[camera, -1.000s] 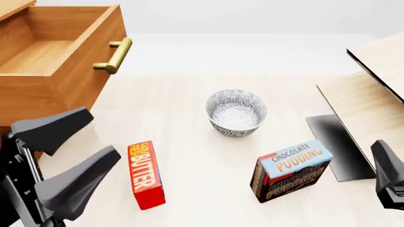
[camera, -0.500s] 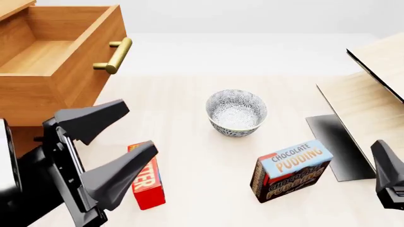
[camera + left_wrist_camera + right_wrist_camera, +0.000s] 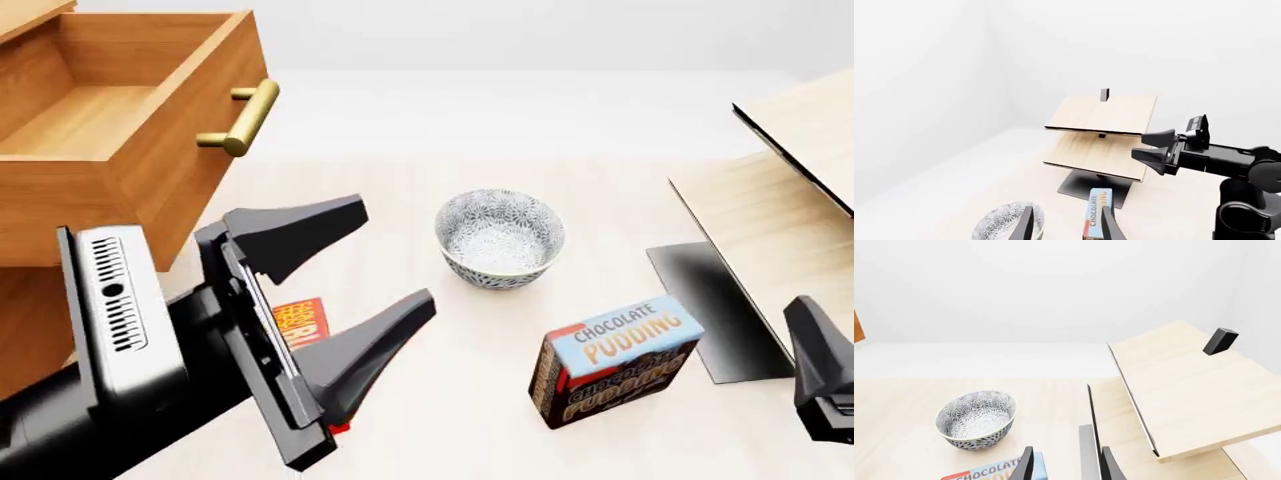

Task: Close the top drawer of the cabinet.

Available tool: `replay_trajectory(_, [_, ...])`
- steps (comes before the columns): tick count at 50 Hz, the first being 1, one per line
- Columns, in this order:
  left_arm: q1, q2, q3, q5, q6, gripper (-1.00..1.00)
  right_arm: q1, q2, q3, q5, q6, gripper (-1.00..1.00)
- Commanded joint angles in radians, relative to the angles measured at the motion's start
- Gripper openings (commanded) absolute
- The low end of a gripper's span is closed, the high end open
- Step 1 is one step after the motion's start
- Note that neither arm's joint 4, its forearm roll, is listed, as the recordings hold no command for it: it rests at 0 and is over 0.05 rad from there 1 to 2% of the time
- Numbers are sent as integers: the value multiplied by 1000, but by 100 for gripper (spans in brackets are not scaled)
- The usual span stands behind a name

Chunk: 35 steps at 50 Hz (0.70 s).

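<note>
— Left jaws point(image 3: 350, 268)?
— Spread apart, empty. Half under them lies one red butter box point(image 3: 302, 322); just beyond, one patterned round bowl point(image 3: 499, 238) and one pudding carton point(image 3: 614, 362).
— The top drawer point(image 3: 127, 110)?
— Left of those jaws, farther off, pulled out of the cabinet point(image 3: 40, 300); honey wood, brass bar handle point(image 3: 246, 117) facing right.
— Right jaws point(image 3: 1065, 465)?
— Spread apart, empty.

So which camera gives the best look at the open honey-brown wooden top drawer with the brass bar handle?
The front view: the honey-brown wooden top drawer stands pulled out, showing its lighter inside and brass bar handle. The left wrist view misses it entirely; the right wrist view catches only a brown sliver at its edge.
</note>
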State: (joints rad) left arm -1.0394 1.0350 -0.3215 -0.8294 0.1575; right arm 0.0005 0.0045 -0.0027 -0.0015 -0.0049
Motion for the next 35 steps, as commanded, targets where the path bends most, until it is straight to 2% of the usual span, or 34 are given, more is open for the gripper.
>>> replay_trajectory(1, [-29, 113, -68, -50, 23, 100, 0, 0, 0, 0, 0, 100])
replay_trajectory(8, [-17, 153, -95, -63, 29, 100, 0, 0, 0, 0, 0, 100])
replay_trajectory(19, [47, 227, -116, -106, 20, 100, 0, 0, 0, 0, 0, 100])
replay_trajectory(35, [88, 257, -187, -62, 27, 100, 0, 0, 0, 0, 0, 100])
